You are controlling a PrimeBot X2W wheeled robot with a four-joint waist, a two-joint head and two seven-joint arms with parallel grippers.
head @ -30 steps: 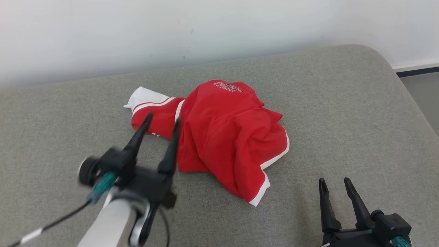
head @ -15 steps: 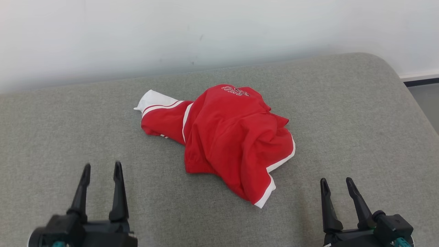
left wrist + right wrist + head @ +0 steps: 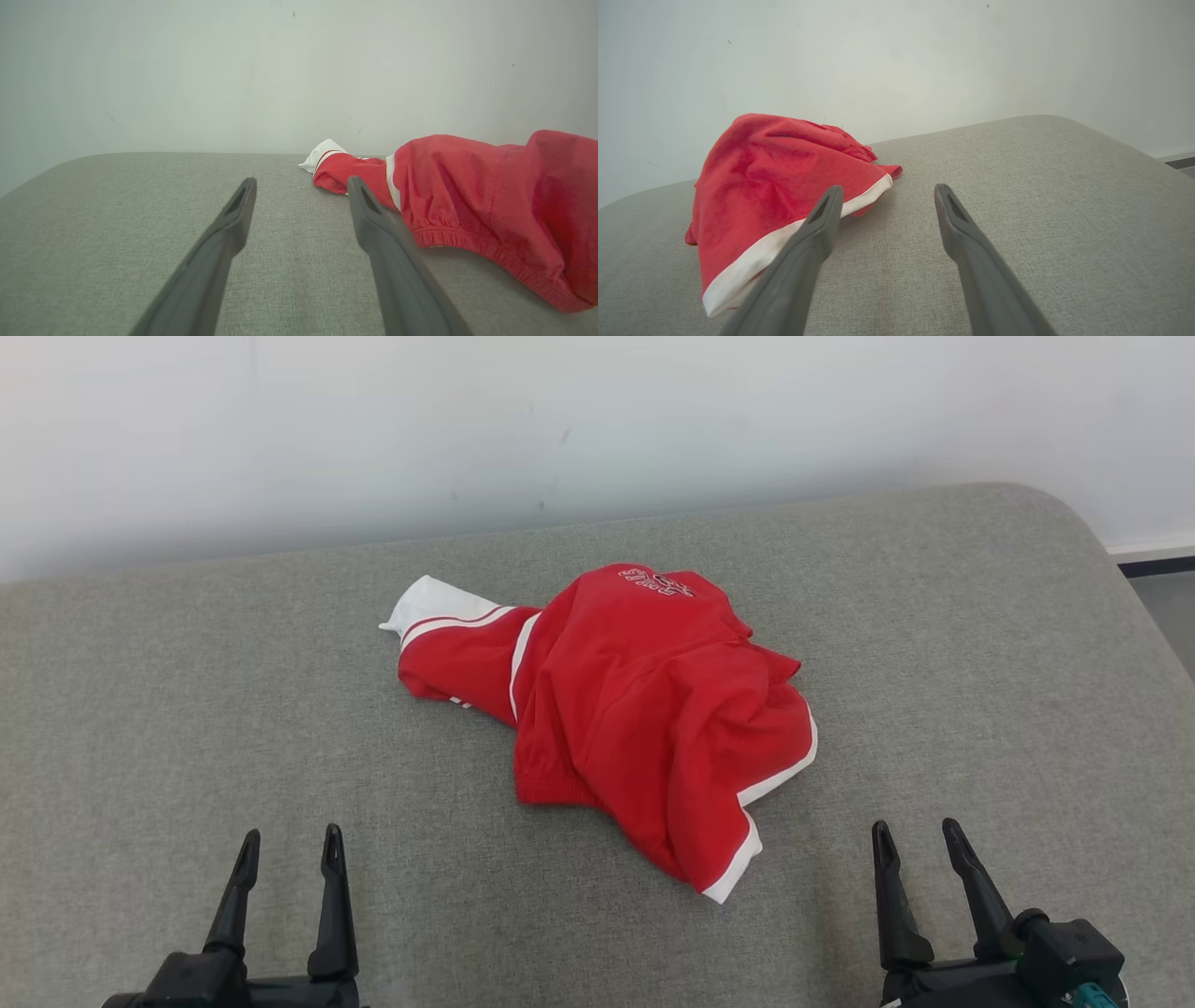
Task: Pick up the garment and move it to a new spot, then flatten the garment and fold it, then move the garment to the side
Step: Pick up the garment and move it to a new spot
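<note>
Head view, from the left: the left jaws sit at the near left edge of the grey upholstered surface (image 3: pixel 140 709), spread wide and empty, fingers pointing toward the far edge. Around the middle, nearer the far edge, the crumpled red garment (image 3: pixel 644 709) with white trim lies untouched. At the near right edge the right jaws stand equally wide, holding nothing, clear of the cloth.
</note>
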